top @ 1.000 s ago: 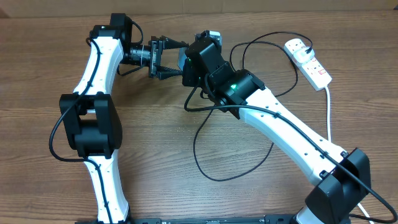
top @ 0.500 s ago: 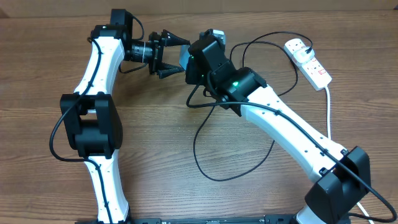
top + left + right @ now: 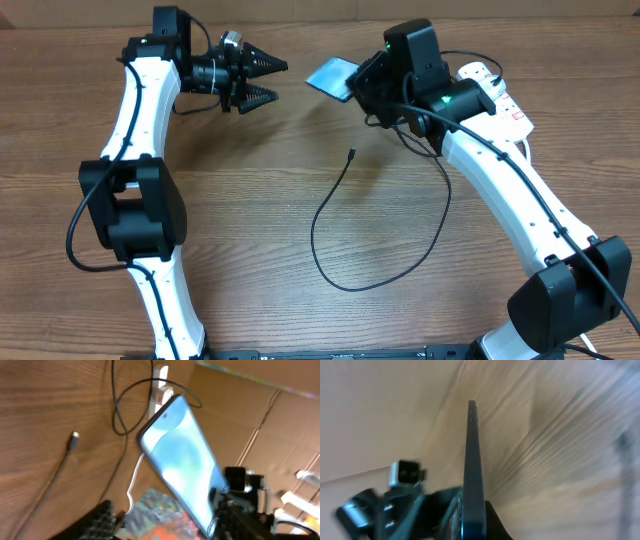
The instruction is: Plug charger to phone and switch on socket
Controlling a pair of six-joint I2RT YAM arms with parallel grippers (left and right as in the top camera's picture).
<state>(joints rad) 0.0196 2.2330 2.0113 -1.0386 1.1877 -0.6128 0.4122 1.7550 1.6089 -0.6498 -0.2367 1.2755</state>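
Observation:
My right gripper (image 3: 362, 85) is shut on the phone (image 3: 330, 77) and holds it tilted above the far table. In the right wrist view the phone (image 3: 474, 455) stands edge-on between the fingers (image 3: 472, 522). In the left wrist view its blue screen (image 3: 185, 455) faces the camera. My left gripper (image 3: 264, 80) is open and empty, left of the phone and apart from it; its fingers (image 3: 167, 527) are blurred. The black charger cable (image 3: 330, 215) loops on the table, its connector tip (image 3: 352, 153) lying free below the phone. The tip also shows in the left wrist view (image 3: 73, 435). The white socket (image 3: 497, 97) lies at the far right.
The socket's thick white cord (image 3: 529, 180) runs down the right side beside my right arm. The black cable also coils near the socket (image 3: 161, 391). Cardboard walls stand behind the table.
My right arm has swung right with the phone. My left gripper has drawn back to the left, apart from the phone. The cable tip now lies free on the table.

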